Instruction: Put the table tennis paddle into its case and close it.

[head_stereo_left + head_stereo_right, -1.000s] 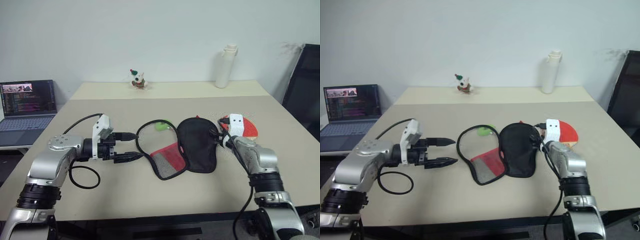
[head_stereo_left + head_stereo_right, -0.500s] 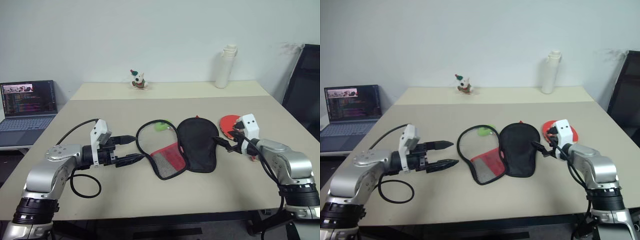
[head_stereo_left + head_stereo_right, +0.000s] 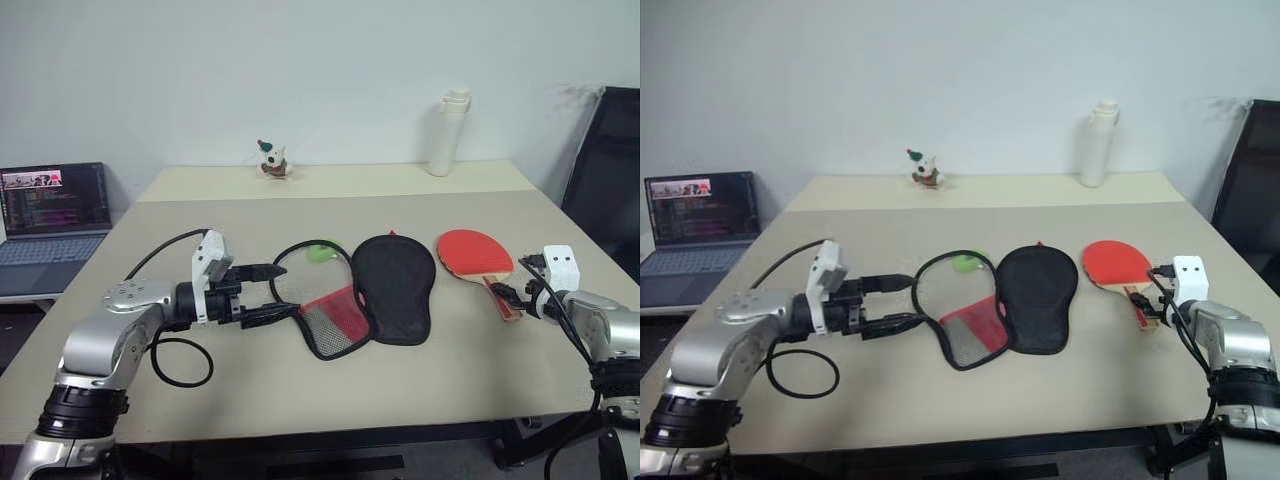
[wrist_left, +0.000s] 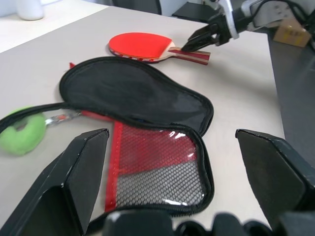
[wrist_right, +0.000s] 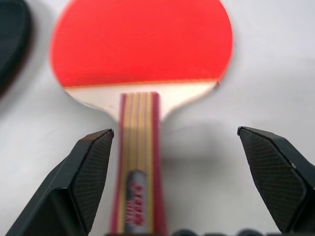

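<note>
Red rubber-faced table tennis paddle [image 3: 478, 256] lies right of the open black-and-red zip case [image 3: 370, 298], wooden handle pointing near-right at the right gripper [image 3: 1152, 300], jaws apart, empty.

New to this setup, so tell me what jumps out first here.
The red paddle lies flat on the table toward the right side, its handle pointing at the open right pincer. Mid-table the case lies unzipped and spread open, black half beside the red mesh half, a green ball just behind it. The open left pincer hovers at the case's left edge.
</note>
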Tool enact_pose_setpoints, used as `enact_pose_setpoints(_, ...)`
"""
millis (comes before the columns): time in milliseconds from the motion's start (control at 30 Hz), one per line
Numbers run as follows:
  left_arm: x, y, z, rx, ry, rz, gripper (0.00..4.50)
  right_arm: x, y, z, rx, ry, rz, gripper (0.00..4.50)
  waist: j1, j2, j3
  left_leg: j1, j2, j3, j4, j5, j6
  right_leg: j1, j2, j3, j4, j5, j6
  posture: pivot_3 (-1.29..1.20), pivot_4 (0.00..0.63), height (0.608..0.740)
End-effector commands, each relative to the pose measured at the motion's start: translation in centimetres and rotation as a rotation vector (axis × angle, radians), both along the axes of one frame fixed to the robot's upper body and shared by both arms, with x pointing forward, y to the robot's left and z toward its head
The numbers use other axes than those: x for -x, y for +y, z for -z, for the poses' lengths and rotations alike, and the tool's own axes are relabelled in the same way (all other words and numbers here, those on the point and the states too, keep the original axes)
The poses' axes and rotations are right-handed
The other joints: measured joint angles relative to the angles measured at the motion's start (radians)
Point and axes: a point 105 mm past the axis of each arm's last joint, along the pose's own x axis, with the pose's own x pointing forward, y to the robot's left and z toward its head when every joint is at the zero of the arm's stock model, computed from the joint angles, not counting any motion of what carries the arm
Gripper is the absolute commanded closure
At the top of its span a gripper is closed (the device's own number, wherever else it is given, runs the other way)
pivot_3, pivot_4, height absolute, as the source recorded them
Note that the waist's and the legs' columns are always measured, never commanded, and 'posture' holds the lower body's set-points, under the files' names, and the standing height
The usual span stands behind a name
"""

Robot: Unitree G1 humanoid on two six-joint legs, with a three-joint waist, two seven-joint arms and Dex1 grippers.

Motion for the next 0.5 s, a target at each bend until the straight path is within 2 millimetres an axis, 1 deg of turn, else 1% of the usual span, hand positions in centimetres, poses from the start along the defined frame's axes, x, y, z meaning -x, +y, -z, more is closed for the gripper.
enact_pose_setpoints(33, 0.0, -0.2, -1.0, -0.002, -0.045, 0.018, 0.0, -1.2, 0.3, -1.0, 0.002, -0.051, -0.013, 0.06, 0.001, 0.0, 0.0, 0.0, 0.0, 0.0, 0.0, 0.0, 0.0, 0.0, 0.0, 0.0, 0.0, 0.0, 0.0, 0.0, 0.15, 0.74)
enact_pose_setpoints(200, 0.0, 0.0, -0.9, -0.005, -0.045, 0.013, 0.0, -2.0, 1.4, 0.0, 0.006, -0.025, -0.049, 0.06, 0.003, 0.0, 0.0, 0.0, 0.0, 0.0, 0.0, 0.0, 0.0, 0.0, 0.0, 0.0, 0.0, 0.0, 0.0, 0.0, 0.15, 0.74)
enact_pose_setpoints(400, 0.2, 0.4, -0.8, -0.008, -0.042, -0.008, 0.0, -2.1, 2.0, 1.2, 0.032, 0.025, -0.075, 0.06, 0.003, 0.0, 0.0, 0.0, 0.0, 0.0, 0.0, 0.0, 0.0, 0.0, 0.0, 0.0, 0.0, 0.0, 0.0, 0.0, 0.15, 0.74)
enact_pose_setpoints(500, 0.3, 0.6, -0.7, -0.008, -0.042, -0.018, 0.0, -2.2, 2.1, 1.5, 0.035, 0.032, -0.063, 0.58, 0.002, 0.0, 0.0, 0.0, 0.0, 0.0, 0.0, 0.0, 0.0, 0.0, 0.0, 0.0, 0.0, 0.0, 0.0, 0.0, 0.15, 0.74)
